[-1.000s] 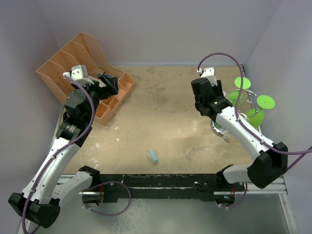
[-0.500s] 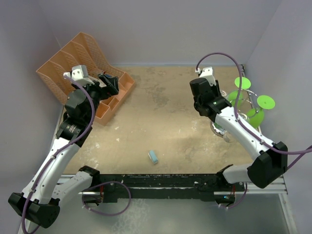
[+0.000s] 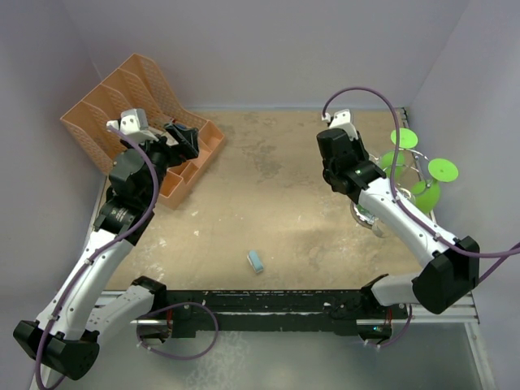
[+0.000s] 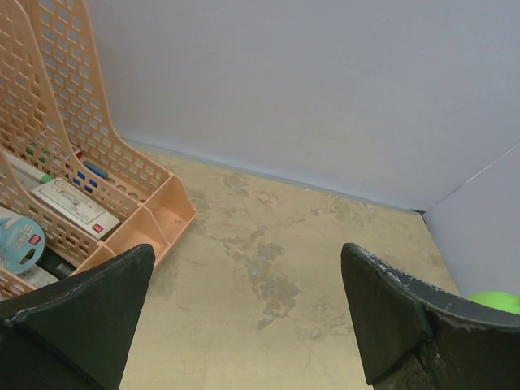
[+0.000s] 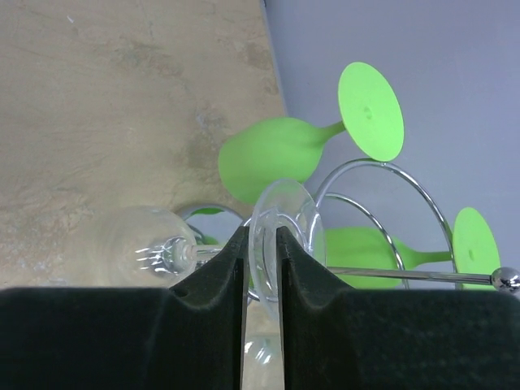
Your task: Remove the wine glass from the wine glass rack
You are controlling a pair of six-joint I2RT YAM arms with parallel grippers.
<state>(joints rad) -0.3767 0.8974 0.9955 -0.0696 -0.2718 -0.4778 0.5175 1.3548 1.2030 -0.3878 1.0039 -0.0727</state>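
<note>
The chrome wine glass rack (image 5: 382,168) stands at the right wall, and it also shows in the top view (image 3: 413,165). Two green wine glasses (image 5: 272,158) hang on its wire arms, their feet outward (image 3: 443,170). My right gripper (image 5: 260,244) is shut on the round foot of a clear wine glass (image 5: 284,213). That glass lies sideways, its bowl (image 5: 134,240) to the left, beside the rack's wire loops. In the top view the clear glass (image 3: 367,219) shows under my right arm. My left gripper (image 4: 248,260) is open and empty, far off by the orange organizer (image 3: 183,138).
An orange plastic file organizer (image 3: 134,93) with papers and small items stands at the back left (image 4: 73,162). A small light-blue object (image 3: 257,262) lies on the tan table near the front. Purple walls close in the back and both sides.
My right wrist has hardly moved, with the clear glass held. The left arm has not moved.
</note>
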